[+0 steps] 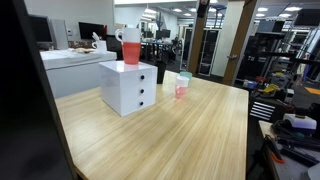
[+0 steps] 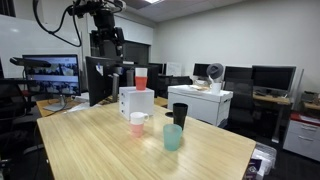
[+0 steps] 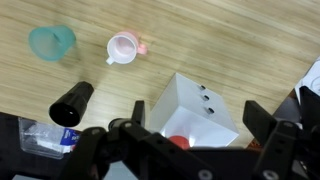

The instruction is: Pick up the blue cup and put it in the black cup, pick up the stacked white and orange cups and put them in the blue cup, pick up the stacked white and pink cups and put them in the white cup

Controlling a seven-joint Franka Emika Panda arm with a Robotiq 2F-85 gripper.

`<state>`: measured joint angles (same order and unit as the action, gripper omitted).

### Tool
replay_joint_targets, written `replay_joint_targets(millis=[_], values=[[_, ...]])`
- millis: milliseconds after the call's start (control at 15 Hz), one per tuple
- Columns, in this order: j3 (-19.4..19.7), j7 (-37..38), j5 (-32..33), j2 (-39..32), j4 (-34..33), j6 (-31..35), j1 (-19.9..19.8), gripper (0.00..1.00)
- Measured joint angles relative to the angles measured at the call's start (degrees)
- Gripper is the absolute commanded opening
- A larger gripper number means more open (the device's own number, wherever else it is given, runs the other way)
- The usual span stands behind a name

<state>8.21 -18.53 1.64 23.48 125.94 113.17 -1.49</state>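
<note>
Above white drawer box [image 3: 205, 95] | pincer [image 3: 193, 120] apart, empty | black cup [image 3: 72, 103], blue cup [image 3: 50, 42] alongside

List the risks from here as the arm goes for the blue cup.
1. The blue cup stands close to the black cup and the stacked white and pink cups. The open gripper hangs high above the table, and on its way down it might knock a neighbour over.
2. The stacked white and orange cups sit raised on the white drawer box. A bump there could send them off it.
</note>
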Motion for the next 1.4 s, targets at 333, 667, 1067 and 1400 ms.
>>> replay_joint_targets(millis=[333, 667, 1067, 1400], values=[[0.9, 4.6, 4.3, -0.1, 0.0, 1.9, -3.8, 1.0], [3.0, 10.8, 8.0, -1.7, 0.0, 3.6, -8.6, 1.0], [5.4, 17.4, 10.7, -6.7, 0.0, 9.2, -13.0, 1.0], [7.2, 21.0, 11.6, -14.3, -0.5, 16.8, -15.1, 1.0]])
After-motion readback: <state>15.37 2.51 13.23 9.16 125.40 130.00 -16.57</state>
